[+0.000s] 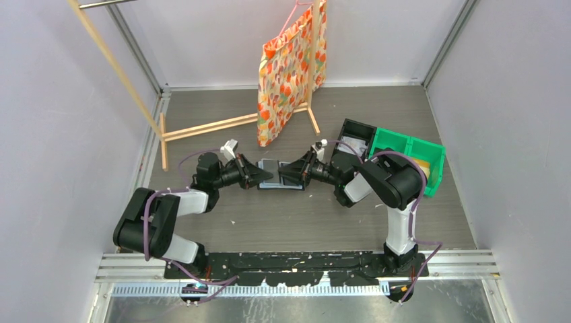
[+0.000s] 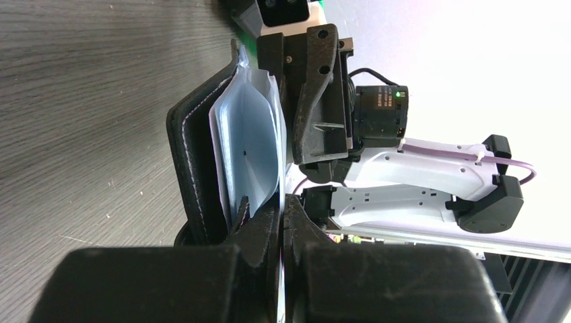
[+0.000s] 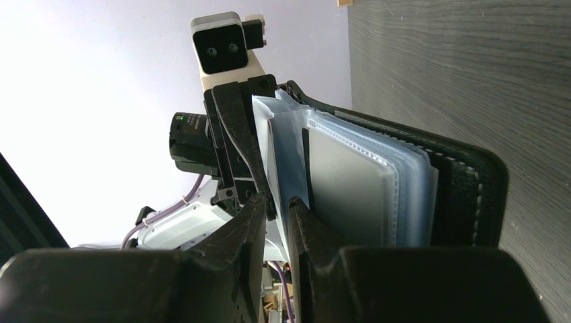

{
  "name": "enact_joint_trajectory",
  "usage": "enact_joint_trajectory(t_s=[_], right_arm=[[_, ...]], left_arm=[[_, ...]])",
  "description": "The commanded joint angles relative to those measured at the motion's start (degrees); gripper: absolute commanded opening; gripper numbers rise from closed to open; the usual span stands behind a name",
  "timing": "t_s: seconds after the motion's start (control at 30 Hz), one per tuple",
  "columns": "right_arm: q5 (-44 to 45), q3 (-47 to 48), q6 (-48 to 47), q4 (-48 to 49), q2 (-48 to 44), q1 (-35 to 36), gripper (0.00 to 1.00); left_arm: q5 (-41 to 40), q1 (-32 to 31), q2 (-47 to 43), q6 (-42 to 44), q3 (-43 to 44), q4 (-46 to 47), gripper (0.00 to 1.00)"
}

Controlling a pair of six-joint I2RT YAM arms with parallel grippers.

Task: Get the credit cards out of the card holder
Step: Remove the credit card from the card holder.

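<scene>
One-arm grip | left gripper [image 2: 283, 205] clenched on card holder [image 2: 192, 168] | right gripper [image 3: 277, 202] part open around one of its pockets

- Matt black grained leather look, with pale stitching, on the card holder [image 3: 464, 188] at the centre of the frame.
- Glossy clear bluish plastic on its pockets [image 3: 407, 195]; smooth pale grey on the credit card [image 3: 343, 188] behind.
- Matt black plastic on left gripper [image 2: 283, 205] and right gripper [image 3: 277, 202].
- Matt dark wood grain on the table [image 1: 269, 222].
- Bare pale wood on the rack [image 1: 202, 128].
- Printed cloth look on the bag [image 1: 286, 74], upper centre.
- Glossy green plastic on the bin [image 1: 404, 145], centre right.
</scene>
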Motion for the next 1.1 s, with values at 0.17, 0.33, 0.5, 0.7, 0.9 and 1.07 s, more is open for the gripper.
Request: enact_joint_trajectory(t_s=[0.17, 0.33, 0.5, 0.7, 0.9, 1.07], right_arm=[[-1.10, 2.15, 0.32, 3.20, -1.25, -0.16, 0.16], [-0.51, 2.00, 0.36, 3.20, -1.66, -0.15, 0.05], [0.24, 1.16, 0.59, 3.28, -2.26, -0.21, 0.01], [0.80, 0.79, 0.56, 3.20, -3.46, -0.15, 0.01], [0.68, 0.46, 0.12, 3.28, -3.05, -0.15, 0.01], [0.78, 0.27, 0.03, 3.28, -3.07, -0.16, 0.01]], left_arm=[[1.87, 0.37, -0.19, -1.70, -0.03, 6.75, 0.00], [1.96, 0.45, -0.19, -1.79, -0.18, 7.00, 0.01], [1.87, 0.57, -0.12, -1.97, -0.38, 7.22, 0.01], [1.88, 0.88, 0.08, -2.26, -0.38, 7.13, 0.12], [1.87, 1.16, -0.18, -2.87, -0.46, 7.56, 0.22], [1.55, 1.33, 0.06, -3.29, -0.99, 8.18, 0.28]])
